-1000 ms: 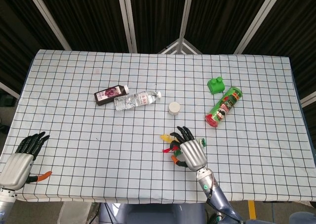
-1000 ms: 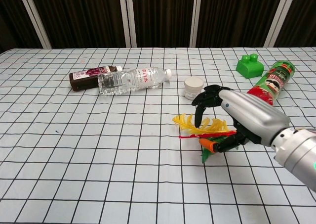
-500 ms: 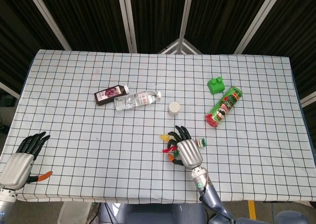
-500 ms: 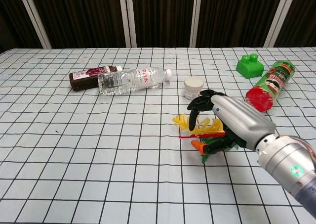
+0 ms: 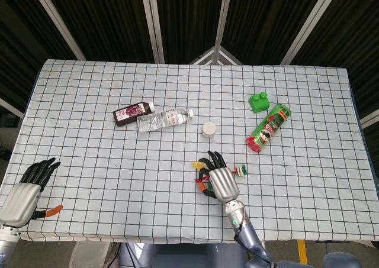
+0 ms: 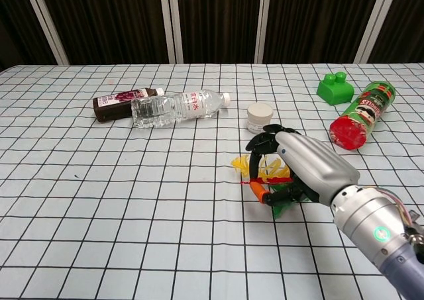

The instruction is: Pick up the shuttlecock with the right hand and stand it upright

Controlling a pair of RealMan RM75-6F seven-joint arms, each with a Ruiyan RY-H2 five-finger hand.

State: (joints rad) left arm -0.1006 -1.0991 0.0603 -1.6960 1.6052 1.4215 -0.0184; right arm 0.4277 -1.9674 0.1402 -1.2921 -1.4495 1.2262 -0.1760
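A: Chest view: right hand [image 6: 301, 164] sits low over the shuttlecock [image 6: 271, 174], fingers curled down across the feathers, thumb underneath by the green ones. Looks like a closing grasp, but can't tell if it's actually clamped yet.

B: Where's the shuttlecock exactly?

A: Lying on its side on the table [image 6: 99, 200], well back from the front edge, just in front of the small white jar [image 6: 259, 118]. Feathers yellow, red, green. Head view shows its base end [image 5: 240, 171] poking out to the right of the hand.

B: Risks?

A: My guess: fingers land on feathers, not base, so feathers bend or it slips out on the lift. Hand also hides most of it, so tilt at set-down is hard to judge; it could tip over.

B: Left hand?

A: Left hand [image 5: 26, 191] hovers over the table's near-left corner, fingers extended, holding nothing.

B: Containers?

A: Water bottle [image 6: 175, 106] on its side, clear, capped, contents not certain. Dark juice bottle [image 6: 122, 103] touching it, looks full. Chip can [image 6: 359, 113] lying down, red lid on, contents hidden. White jar upright, lidded. Green block [image 6: 335, 87] beside the can.
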